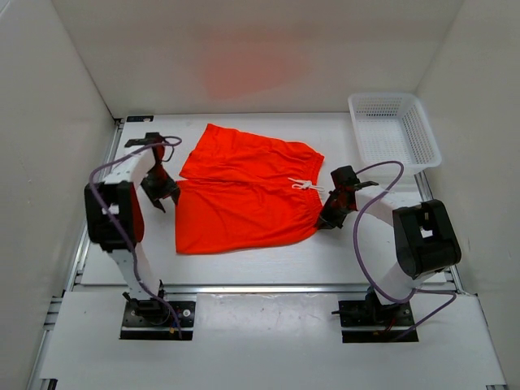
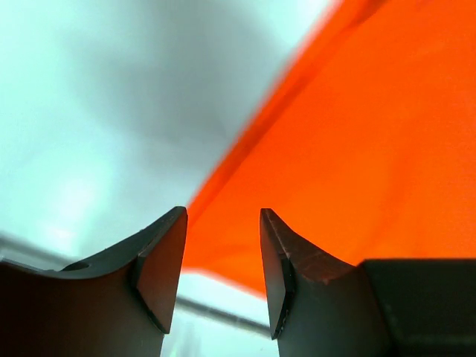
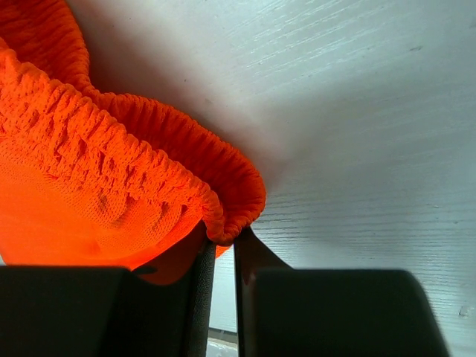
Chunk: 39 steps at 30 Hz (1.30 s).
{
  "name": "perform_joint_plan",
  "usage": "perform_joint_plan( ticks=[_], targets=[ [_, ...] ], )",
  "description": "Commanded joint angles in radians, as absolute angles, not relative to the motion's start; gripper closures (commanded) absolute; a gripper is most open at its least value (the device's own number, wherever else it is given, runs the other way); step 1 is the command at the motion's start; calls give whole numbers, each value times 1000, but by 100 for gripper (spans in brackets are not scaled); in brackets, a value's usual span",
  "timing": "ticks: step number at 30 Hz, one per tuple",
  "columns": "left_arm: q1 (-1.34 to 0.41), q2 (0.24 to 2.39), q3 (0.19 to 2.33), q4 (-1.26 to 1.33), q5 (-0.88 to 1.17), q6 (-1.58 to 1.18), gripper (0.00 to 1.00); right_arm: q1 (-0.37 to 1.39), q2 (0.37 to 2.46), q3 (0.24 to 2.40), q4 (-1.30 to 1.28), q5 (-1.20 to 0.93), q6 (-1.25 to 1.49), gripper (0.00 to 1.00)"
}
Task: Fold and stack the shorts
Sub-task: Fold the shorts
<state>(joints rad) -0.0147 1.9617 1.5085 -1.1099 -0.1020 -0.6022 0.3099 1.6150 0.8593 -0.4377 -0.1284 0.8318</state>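
Top external: shows the shorts (image 1: 244, 195) flat on the surface (image 1: 260, 272), long axis running left to right, waistband (image 1: 313, 183) toward the right arm, leg hems toward the left. Puts the right end effector (image 1: 331, 213) at the near waistband corner and the left end effector (image 1: 162, 191) just beside the near hem.

Left wrist: shows fingers (image 2: 160, 260) apart, holding nothing, orange edge lying ahead and to the right.

Right wrist: reveals what overhead hides, fingers nearly together, clamped on the gathered waistband.
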Motion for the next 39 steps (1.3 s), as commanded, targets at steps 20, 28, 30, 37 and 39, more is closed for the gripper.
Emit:
perform_joint_plan(
  ticks=[20, 28, 30, 37, 39],
  targets=[
    [-12, 1560, 859, -959, 112, -810, 35, 334, 1583, 885, -469, -89, 792, 87],
    [-21, 1684, 934, -930, 41, -819, 84, 334, 1534, 833, -479, -38, 782, 86],
    [-32, 1686, 934, -930, 32, -819, 90, 334, 1510, 810, -479, -38, 773, 86],
    [-43, 1502, 878, -962, 3, -828, 90, 334, 1422, 738, -480, -38, 773, 100],
    [-43, 1461, 877, -986, -8, -828, 90, 334, 1379, 718, -515, -38, 773, 100]
  ],
)
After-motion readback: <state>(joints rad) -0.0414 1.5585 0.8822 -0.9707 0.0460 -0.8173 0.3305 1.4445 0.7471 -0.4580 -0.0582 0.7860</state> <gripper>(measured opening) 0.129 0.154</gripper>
